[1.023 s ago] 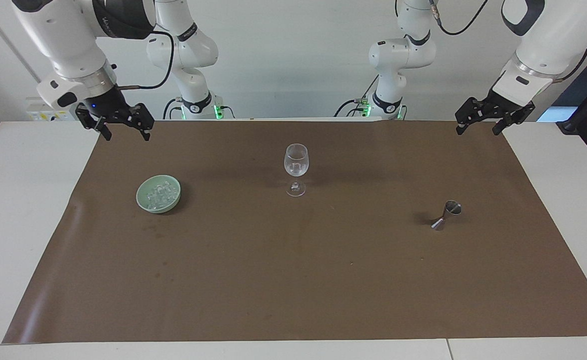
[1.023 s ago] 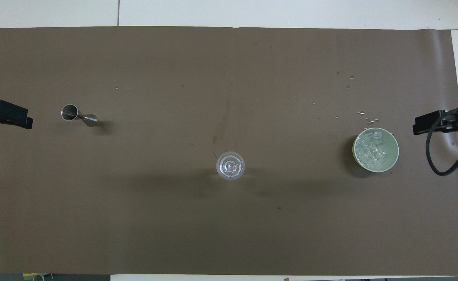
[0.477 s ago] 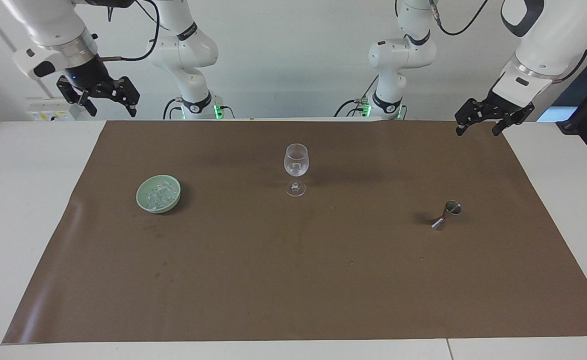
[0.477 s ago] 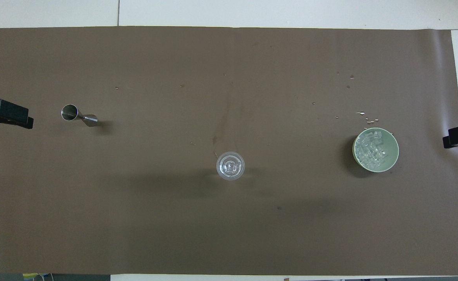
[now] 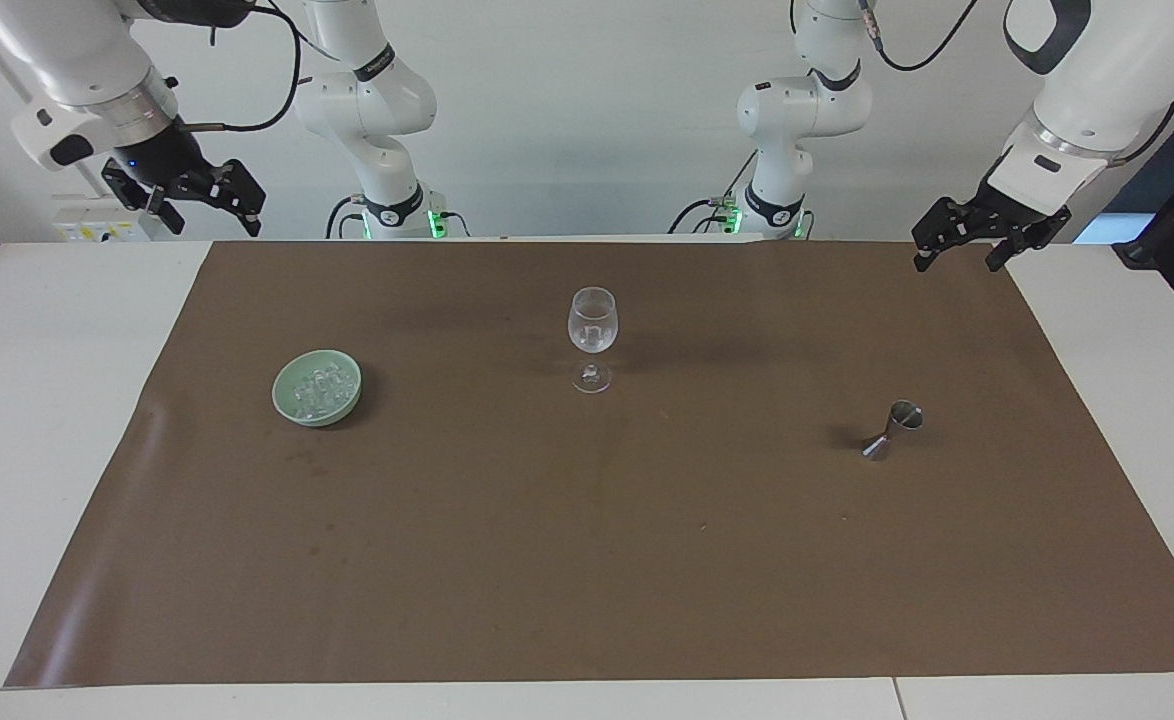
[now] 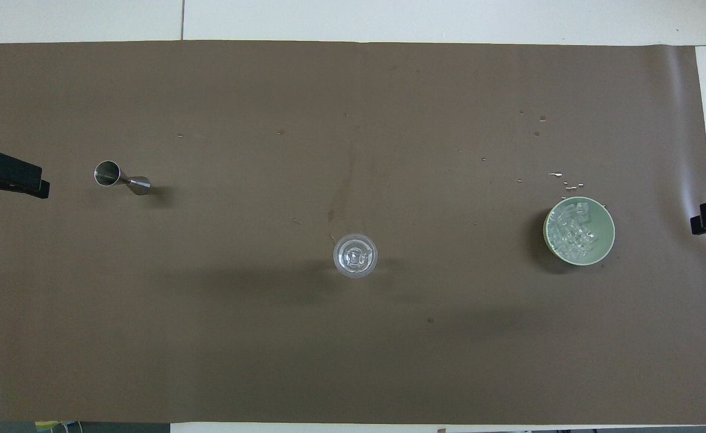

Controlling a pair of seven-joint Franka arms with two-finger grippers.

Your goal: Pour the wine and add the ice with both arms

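Right hand (image 5: 182,195) now raised and drawn back clear of the brown mat's corner, empty, fingers spread; a second ago already high, only slightly lower and nearer the green bowl (image 5: 317,387). Left hand (image 5: 987,235) unmoved over its own mat corner, likewise spread and empty, waiting. Below and well apart from the right hand: the ice (image 6: 575,231) heaped in the bowl. Wine glass (image 5: 592,335) upright between both hands, jigger (image 5: 892,430) below the left. Looks like withdrawal, neither pour nor ice under way.

Ice (image 5: 318,388) in green bowl (image 5: 290,409); wine glass (image 5: 592,325) upright mid-mat.
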